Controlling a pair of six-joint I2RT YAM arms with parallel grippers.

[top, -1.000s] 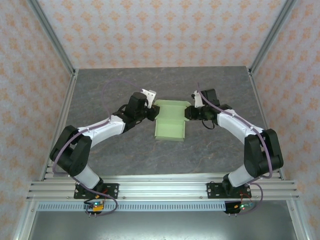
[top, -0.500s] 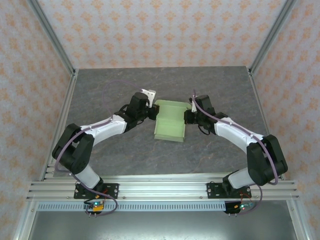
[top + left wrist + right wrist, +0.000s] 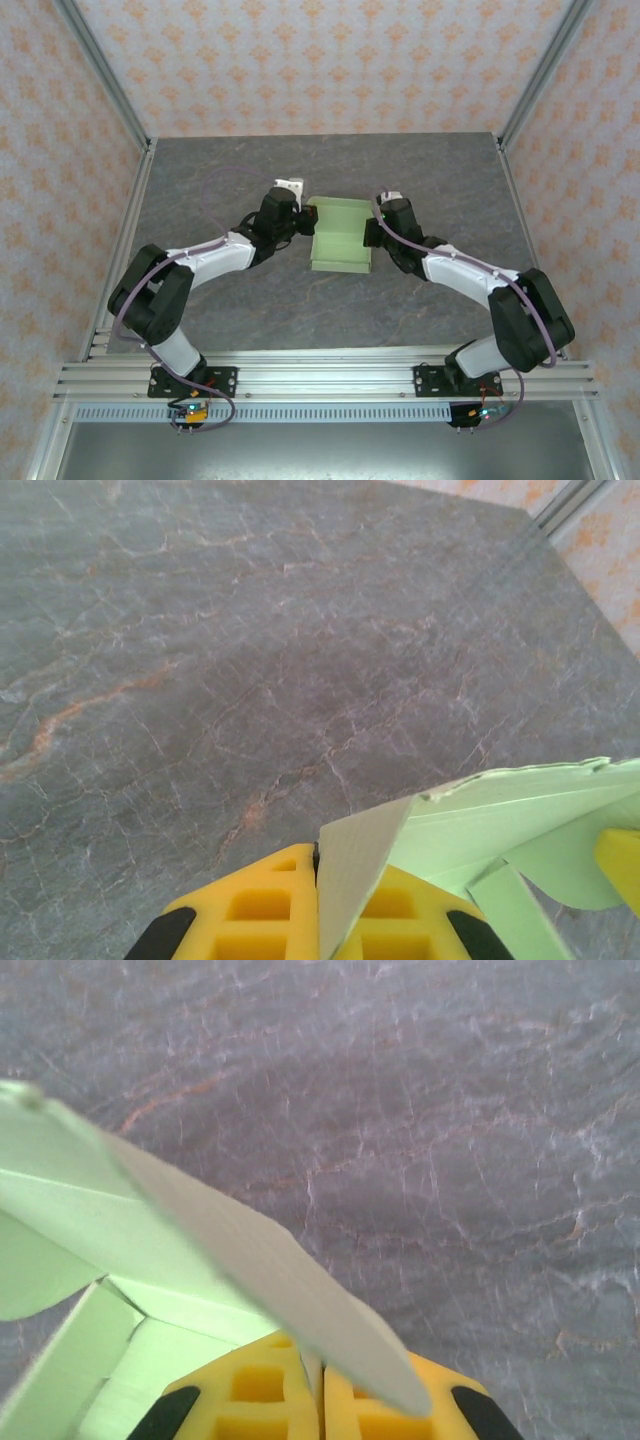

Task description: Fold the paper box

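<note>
The pale green paper box [image 3: 339, 236] lies partly folded on the grey table between the two arms, its far flap raised. My left gripper [image 3: 303, 222] is shut on the box's left side flap [image 3: 355, 865], the thin card pinched between the yellow fingers [image 3: 262, 912]. My right gripper [image 3: 372, 232] is shut on the box's right side flap [image 3: 260, 1260], which stands on edge between its yellow fingers [image 3: 250, 1400]. The box's green inner panels [image 3: 110, 1360] show to the left of that grip. A yellow tip of the other gripper [image 3: 620, 855] peeks in at the far right of the left wrist view.
The grey marbled table top [image 3: 330, 170] stretches free behind and in front of the box. Patterned walls and metal frame posts [image 3: 535, 80] close the cell at the back and sides. The aluminium rail [image 3: 320, 375] with the arm bases runs along the near edge.
Both grippers have closed on the box's side flaps and the right one has moved slightly inward. The side flaps have lifted, and the box looks narrower than a second ago.
</note>
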